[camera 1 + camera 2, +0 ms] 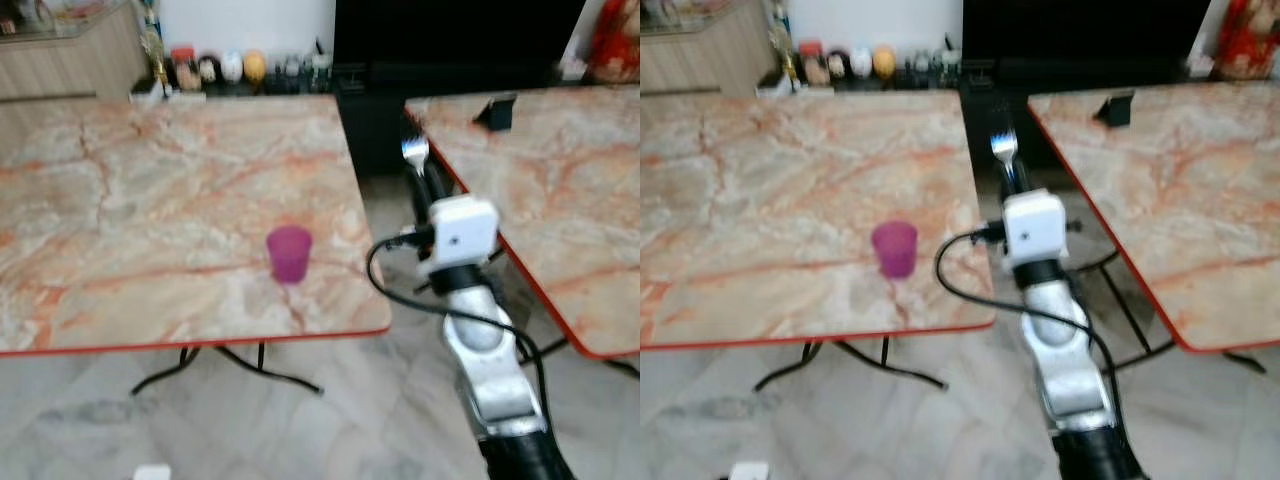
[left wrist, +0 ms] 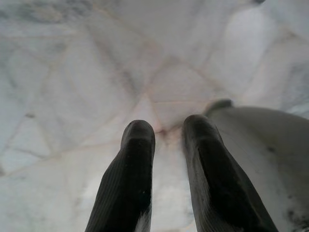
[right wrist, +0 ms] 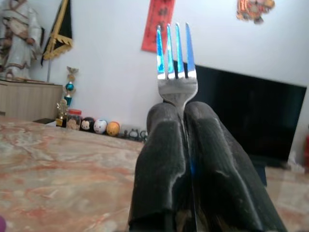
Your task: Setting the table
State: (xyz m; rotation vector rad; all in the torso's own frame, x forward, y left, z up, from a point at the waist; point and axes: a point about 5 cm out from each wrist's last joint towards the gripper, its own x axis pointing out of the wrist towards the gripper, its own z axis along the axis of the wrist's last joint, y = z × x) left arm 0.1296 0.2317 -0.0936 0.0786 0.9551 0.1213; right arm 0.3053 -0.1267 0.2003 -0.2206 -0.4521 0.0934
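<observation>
Marble table [image 1: 150, 200]; right gripper [image 3: 186, 108] clamping fork [image 3: 176, 58]

Shiny metal fork [image 3: 176, 72]; glossy marble-look table [image 1: 150, 200]; translucent plastic cup [image 1: 289, 253].

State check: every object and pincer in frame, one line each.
fork: clamped in the right pincer, tines out past the fingertips, in the air over the gap between the tables
right pincer: shut on the fork
left pincer: slightly open, holding nothing, pointed at the floor
purple cup: upright near the front edge of the left table, contents not visible
right table: small dark object on it
</observation>
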